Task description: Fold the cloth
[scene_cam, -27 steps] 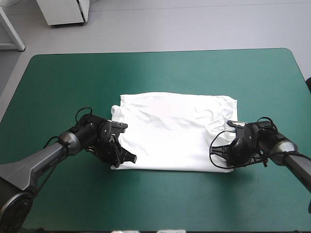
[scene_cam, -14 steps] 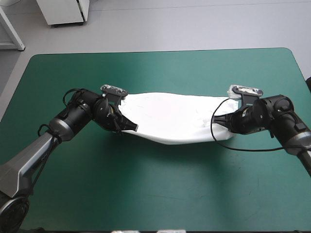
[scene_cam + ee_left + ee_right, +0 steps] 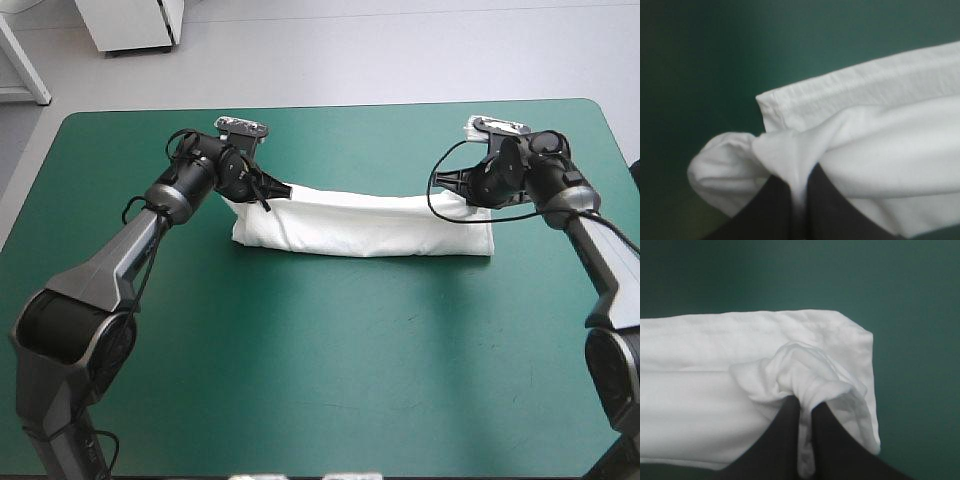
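lying as a long band, the t-shirt (image 3: 365,228) ran left to right; left gripper (image 3: 799,192) and right gripper (image 3: 806,426) each pinched one end.

The T-shirt (image 3: 365,228) lies across the table (image 3: 320,380), left tool (image 3: 799,192) at one end, right tool (image 3: 806,422) opposite.

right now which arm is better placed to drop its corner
Right, probably: the right gripper holds its T-shirt corner over the layer beneath; the left gripper holds its bunch past the side edge.
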